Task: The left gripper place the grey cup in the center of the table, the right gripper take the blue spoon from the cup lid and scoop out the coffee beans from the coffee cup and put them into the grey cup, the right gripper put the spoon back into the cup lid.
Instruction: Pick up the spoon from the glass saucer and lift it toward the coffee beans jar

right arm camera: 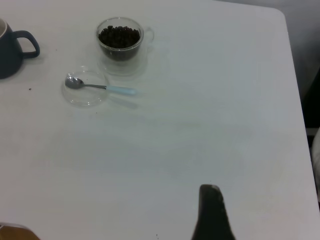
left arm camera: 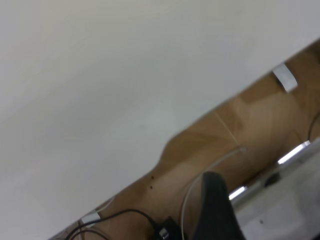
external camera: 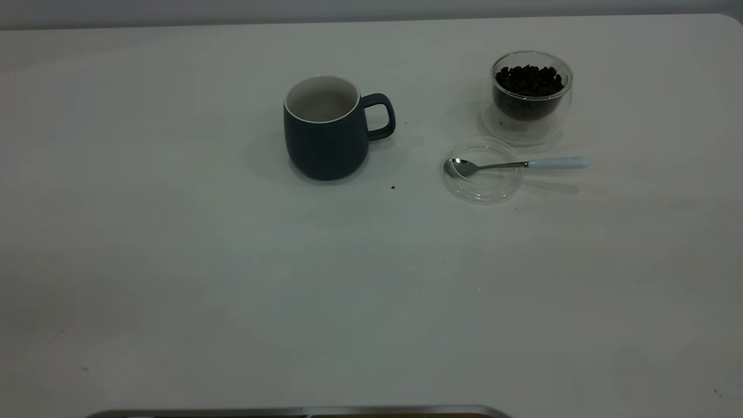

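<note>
The dark grey cup (external camera: 326, 130) stands upright near the middle of the table, handle to the right; no beans show inside it. The glass coffee cup (external camera: 531, 93) with coffee beans stands at the back right. In front of it lies the clear cup lid (external camera: 482, 171), with the spoon (external camera: 516, 165) across it, bowl in the lid and pale blue handle pointing right. The right wrist view shows the coffee cup (right arm camera: 120, 40), lid (right arm camera: 85, 92), spoon (right arm camera: 100, 87) and grey cup (right arm camera: 10, 47) far from my right gripper (right arm camera: 212, 212). My left gripper (left arm camera: 215, 210) hangs off the table's edge. Neither arm shows in the exterior view.
A stray bean (external camera: 393, 187) lies on the white table (external camera: 232, 278) between the grey cup and the lid. A metal bar (external camera: 302, 411) runs along the table's front edge. Below the left gripper are the wooden floor (left arm camera: 240, 130) and cables (left arm camera: 125, 215).
</note>
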Robot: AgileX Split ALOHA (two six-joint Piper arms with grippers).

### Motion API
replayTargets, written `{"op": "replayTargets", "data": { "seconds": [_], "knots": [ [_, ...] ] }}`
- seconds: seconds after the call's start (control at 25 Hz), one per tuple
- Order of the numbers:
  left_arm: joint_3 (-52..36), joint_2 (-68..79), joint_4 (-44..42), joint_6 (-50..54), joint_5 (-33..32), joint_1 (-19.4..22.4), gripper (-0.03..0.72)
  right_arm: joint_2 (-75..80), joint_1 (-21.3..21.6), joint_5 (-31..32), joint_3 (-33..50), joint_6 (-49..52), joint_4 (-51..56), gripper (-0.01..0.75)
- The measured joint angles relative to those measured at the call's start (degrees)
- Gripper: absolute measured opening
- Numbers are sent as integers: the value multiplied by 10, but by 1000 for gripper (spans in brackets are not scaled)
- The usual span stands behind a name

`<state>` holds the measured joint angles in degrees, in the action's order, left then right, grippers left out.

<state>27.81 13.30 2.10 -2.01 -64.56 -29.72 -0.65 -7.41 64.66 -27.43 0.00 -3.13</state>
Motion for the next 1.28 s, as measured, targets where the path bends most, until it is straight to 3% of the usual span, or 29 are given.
{"op": "replayTargets", "data": {
  "seconds": [0.08,0.28,0.44,0.68,1.28],
  "knots": [
    [-1,-13,0,0,0,42,592,0,0,0,0,0,0,565],
    [-1,-65,0,1,0,193,592,0,0,0,0,0,0,565],
    [-1,-108,0,1,-1,260,592,0,0,0,0,0,0,565],
    [-1,-143,0,1,-3,290,592,0,0,0,0,0,0,565],
    [-1,-143,0,1,-4,292,592,0,0,0,0,0,0,565]
  ]
}}
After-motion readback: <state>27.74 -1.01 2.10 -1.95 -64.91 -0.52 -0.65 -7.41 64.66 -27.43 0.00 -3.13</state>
